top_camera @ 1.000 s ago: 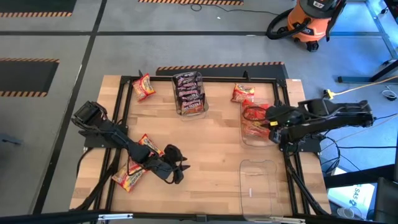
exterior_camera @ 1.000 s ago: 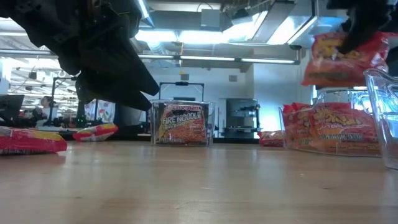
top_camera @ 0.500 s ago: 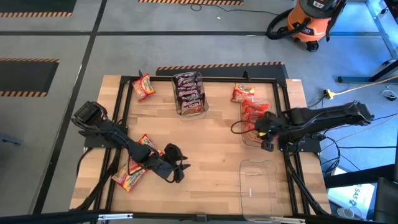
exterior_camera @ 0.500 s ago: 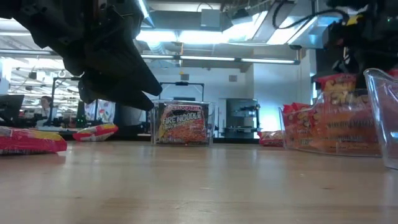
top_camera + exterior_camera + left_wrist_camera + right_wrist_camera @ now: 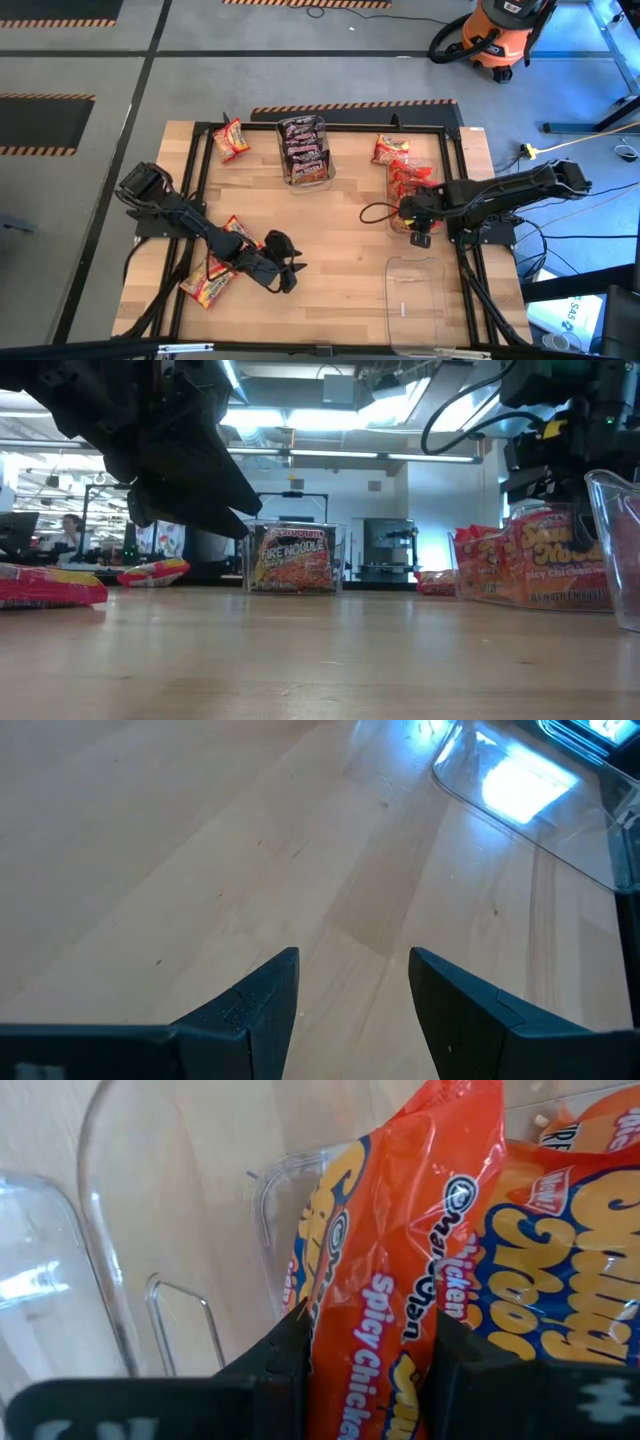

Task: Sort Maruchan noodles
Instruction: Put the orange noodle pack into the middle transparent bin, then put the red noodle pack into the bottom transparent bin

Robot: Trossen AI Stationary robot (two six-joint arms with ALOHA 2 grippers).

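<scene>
Table [image 5: 340, 250]: right gripper [image 5: 368, 1370] lowered into bin [image 5: 398, 222], jaws clamping orange packet [image 5: 400, 1280]; left gripper [image 5: 352, 995] unmoved, jaws open, empty.

Quick headcount from the high view. Three clear bins: one by the far edge [image 5: 305, 150] packed with dark packets (can't count them), one by the right edge [image 5: 408, 190] holding several orange packets (too overlapped to count), and one at the near right corner [image 5: 414, 290]. Loose packets on the wooden table [image 5: 340, 270]: one at the far left corner [image 5: 231, 139], one near the far right corner [image 5: 390, 149], roughly two bunched by the left edge [image 5: 215, 265]. Two arms.
</scene>
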